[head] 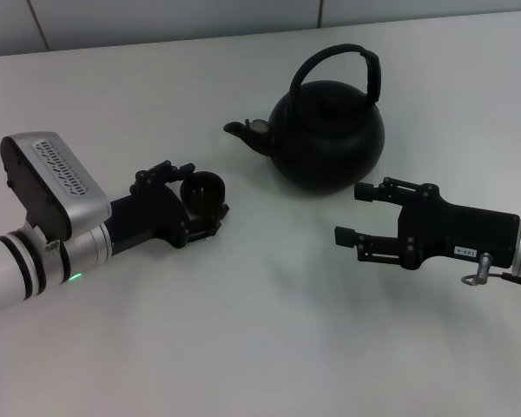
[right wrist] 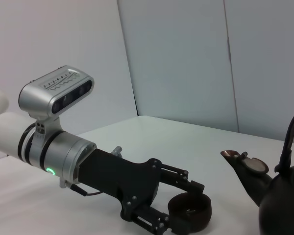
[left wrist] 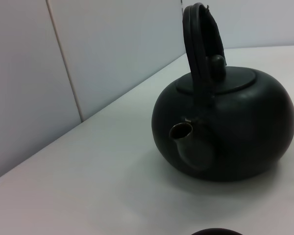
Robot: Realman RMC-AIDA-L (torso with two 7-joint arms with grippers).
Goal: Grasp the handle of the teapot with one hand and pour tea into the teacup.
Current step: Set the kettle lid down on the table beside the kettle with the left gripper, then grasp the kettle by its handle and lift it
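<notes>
Right gripper point(head: 349, 213): nearest, fingers spread and empty, just short of the teapot.
Left gripper point(head: 201, 201): pinching the teacup point(head: 202, 193) on the table point(head: 243, 330).
Teapot point(head: 328, 135): farther back — looks heavy, rigid; spout towards the cup.
Handle point(head: 336, 59): upright arch — take its top.

A pale, matte white counter point(head: 243, 347) is seen filling most of the head view, evenly lit, with only soft, faint shadows cast on it. Behind it a wall point(left wrist: 29, 73) of smooth light grey panels is met at the far edge. The panels are divided by thin dark vertical seams point(left wrist: 63, 58), and a similar seam is seen in the right wrist view.
</notes>
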